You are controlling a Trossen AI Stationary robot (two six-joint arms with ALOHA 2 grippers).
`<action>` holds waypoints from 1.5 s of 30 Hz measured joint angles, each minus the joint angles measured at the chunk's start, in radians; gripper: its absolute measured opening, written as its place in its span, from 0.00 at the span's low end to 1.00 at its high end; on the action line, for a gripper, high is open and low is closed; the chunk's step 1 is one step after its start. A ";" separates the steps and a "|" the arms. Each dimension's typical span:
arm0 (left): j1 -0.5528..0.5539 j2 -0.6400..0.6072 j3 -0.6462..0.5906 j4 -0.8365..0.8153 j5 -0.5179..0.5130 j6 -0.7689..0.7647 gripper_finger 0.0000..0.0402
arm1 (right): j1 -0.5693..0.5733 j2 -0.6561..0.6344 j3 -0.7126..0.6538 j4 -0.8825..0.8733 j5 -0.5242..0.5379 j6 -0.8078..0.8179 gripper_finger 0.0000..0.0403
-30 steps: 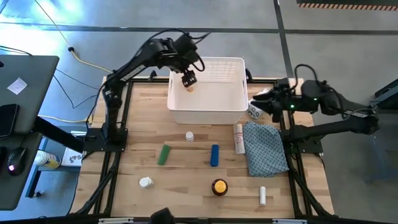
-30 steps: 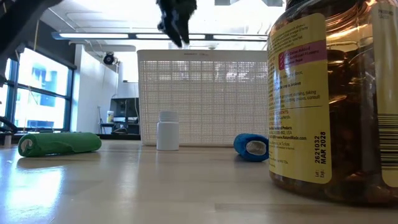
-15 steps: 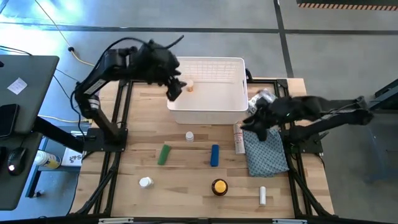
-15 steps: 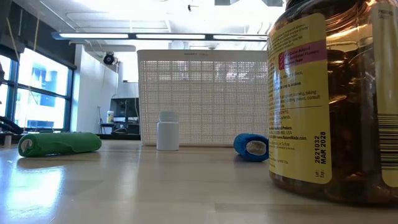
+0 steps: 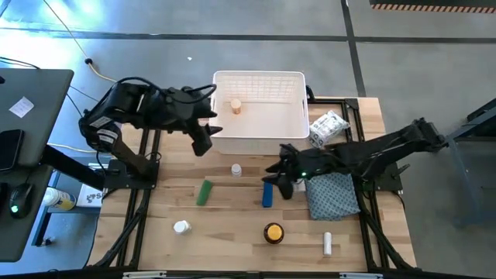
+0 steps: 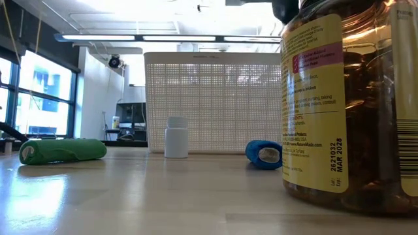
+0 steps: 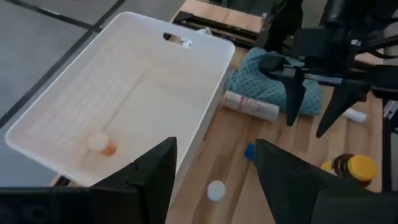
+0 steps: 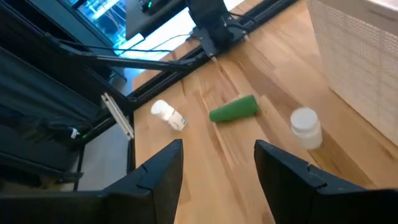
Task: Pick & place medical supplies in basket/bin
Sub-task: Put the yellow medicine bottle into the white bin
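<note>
The white lattice bin (image 5: 294, 133) stands at the table's far middle, a small white-and-orange bottle (image 5: 235, 106) on its floor. My left gripper (image 5: 201, 143) hangs open and empty beside the bin's near left corner. My right gripper (image 5: 279, 184) is open and empty above the table, just right of the blue piece (image 5: 267, 194). On the wood rest a white pill bottle (image 5: 235, 169), a green piece (image 5: 204, 192), a second white bottle on its side (image 5: 180, 227), an amber bottle with a yellow cap (image 5: 273, 232), a white tube (image 5: 327, 244) and a crinkly packet (image 5: 327, 128).
A blue-grey patterned cloth (image 5: 332, 194) lies at the right under my right arm, another white tube (image 7: 252, 104) beside it. Black frame rails run along the table's left and right edges. Bare wood lies between the green piece and the left rail.
My left gripper has left the space over the bin, swinging toward the table's left and near side; the small bottle stays in the bin. My right gripper has travelled from the far right edge toward the table's middle and come down beside the blue piece.
</note>
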State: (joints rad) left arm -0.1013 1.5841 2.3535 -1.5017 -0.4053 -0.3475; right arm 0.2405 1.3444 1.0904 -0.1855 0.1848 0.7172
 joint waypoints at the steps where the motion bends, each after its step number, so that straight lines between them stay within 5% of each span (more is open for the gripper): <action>1: 0.000 -0.005 -0.001 -0.008 -0.005 0.000 0.60 | 0.000 0.014 0.000 0.017 0.000 -0.014 0.47; 11: -0.057 -0.220 -0.291 0.102 0.001 -0.053 0.58 | 0.080 0.065 0.116 -0.120 -0.125 -0.156 0.47; 20: -0.124 -0.310 -0.575 0.318 0.056 -0.147 0.58 | 0.218 0.106 0.169 -0.234 -0.092 -0.259 0.50; 30: -0.190 -0.298 -0.602 0.386 0.058 -0.199 0.58 | 0.308 0.277 0.171 -0.199 -0.131 -0.304 0.72; 45: -0.187 -0.298 -0.602 0.377 0.103 -0.229 0.58 | 0.360 0.358 0.170 -0.192 0.009 -0.307 0.73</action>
State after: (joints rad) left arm -0.2886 1.2858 1.7515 -1.1247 -0.3023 -0.5763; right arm 0.6003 1.7022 1.2606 -0.3774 0.1934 0.4099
